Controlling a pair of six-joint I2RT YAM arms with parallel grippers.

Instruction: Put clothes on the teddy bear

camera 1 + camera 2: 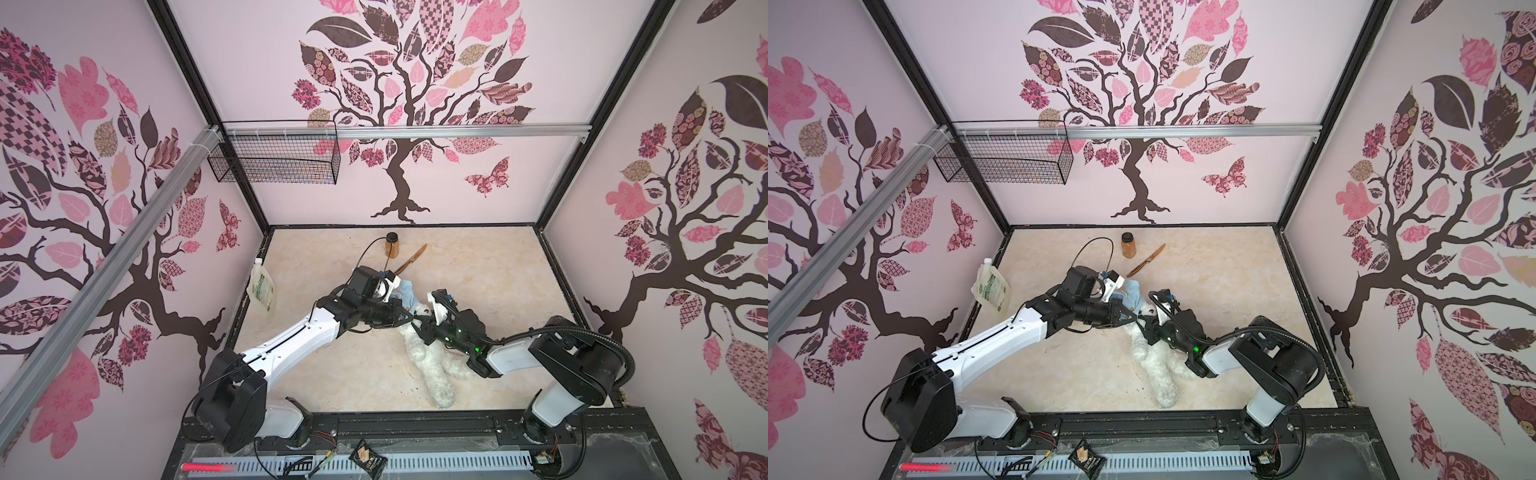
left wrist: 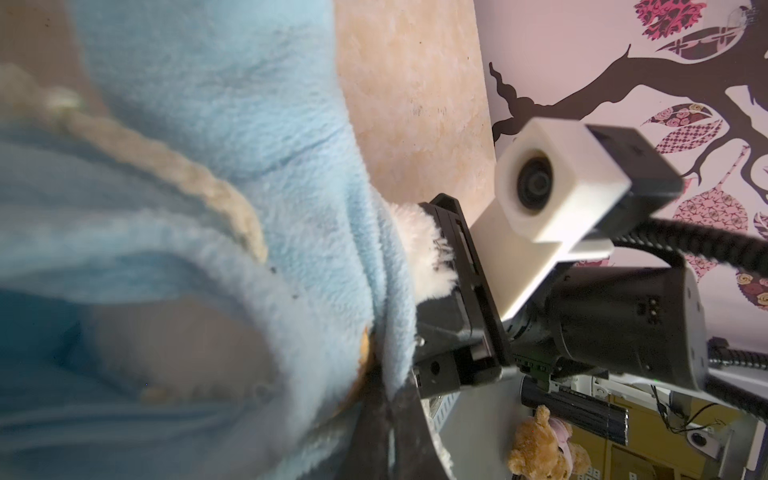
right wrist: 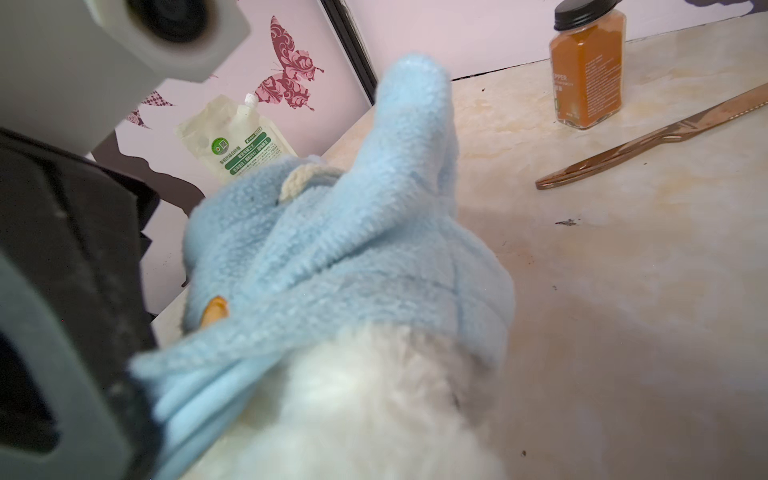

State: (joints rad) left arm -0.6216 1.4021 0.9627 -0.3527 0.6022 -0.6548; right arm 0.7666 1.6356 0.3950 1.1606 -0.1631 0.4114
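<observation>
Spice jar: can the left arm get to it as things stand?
Probably not yet: the left gripper is shut on the blue shirt over the bear. Otherwise nothing stands between it and the jar; the knife lies beside the jar.

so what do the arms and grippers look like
The left arm and right arm have white shells and black joints. The left gripper and right gripper are black, with white camera mounts. A thin black cable loops off the left; a ribbed black hose and green light mark the right.
</observation>
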